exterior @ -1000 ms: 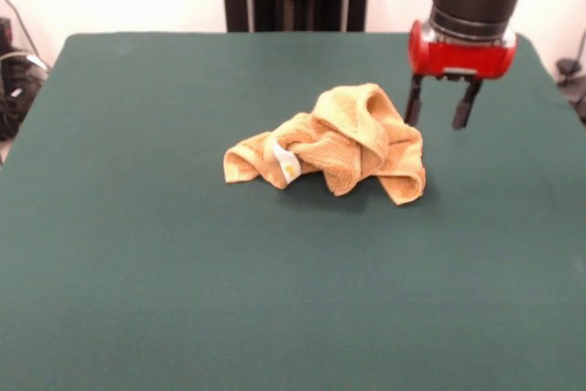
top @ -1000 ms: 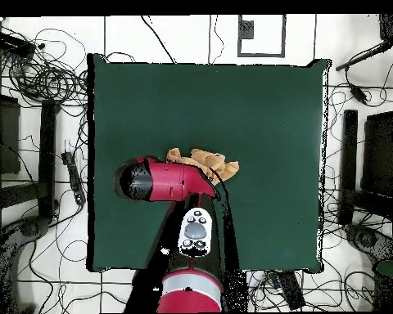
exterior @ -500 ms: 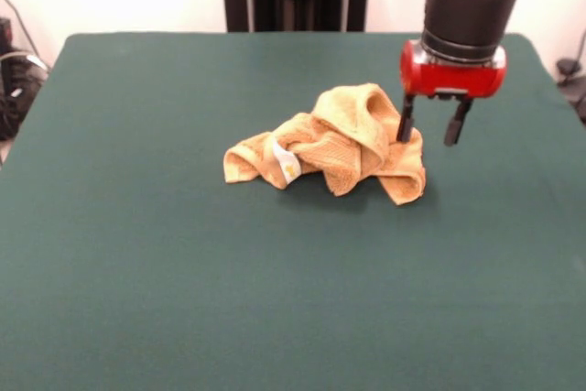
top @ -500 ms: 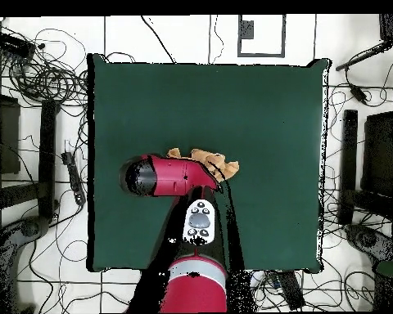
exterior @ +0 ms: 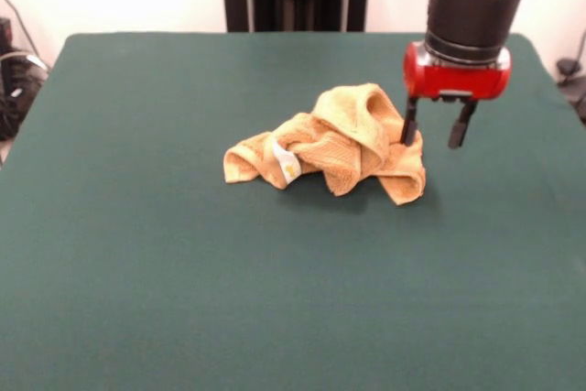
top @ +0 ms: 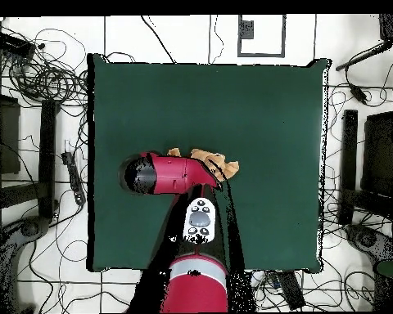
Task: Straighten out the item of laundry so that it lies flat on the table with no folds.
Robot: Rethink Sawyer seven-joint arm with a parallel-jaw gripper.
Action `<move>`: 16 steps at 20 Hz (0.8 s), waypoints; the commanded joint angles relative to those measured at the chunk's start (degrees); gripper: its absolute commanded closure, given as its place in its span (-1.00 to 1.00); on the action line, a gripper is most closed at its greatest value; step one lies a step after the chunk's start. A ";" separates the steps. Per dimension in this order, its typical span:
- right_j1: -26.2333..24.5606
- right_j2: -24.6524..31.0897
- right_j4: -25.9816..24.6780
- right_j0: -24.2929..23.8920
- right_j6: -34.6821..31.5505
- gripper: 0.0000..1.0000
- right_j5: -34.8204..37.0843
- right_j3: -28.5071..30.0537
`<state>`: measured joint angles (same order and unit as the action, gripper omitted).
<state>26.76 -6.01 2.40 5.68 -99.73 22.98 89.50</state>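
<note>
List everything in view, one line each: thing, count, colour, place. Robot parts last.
towel: one, orange-yellow, crumpled in a heap near the middle of the table, toward the robot's side.
tag: one, white, on the towel's front fold in the front view.
table: one, dark green top, fills most of the front view.
cables: many, black, on the floor around the table in the overhead view.
arm: one, red and black, reaching over the table from the base.
gripper: one, red body with black fingers, open, at the towel's edge.
</note>
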 commanded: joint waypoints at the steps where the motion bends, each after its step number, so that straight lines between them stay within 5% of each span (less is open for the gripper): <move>1: -0.82 6.54 -2.48 -0.74 -1.75 -1.00 2.74 -0.32; 16: -1.11 7.92 -5.52 -4.34 -1.80 -1.00 -2.61 3.11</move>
<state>26.79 -5.68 -0.55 1.89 -99.73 22.97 89.51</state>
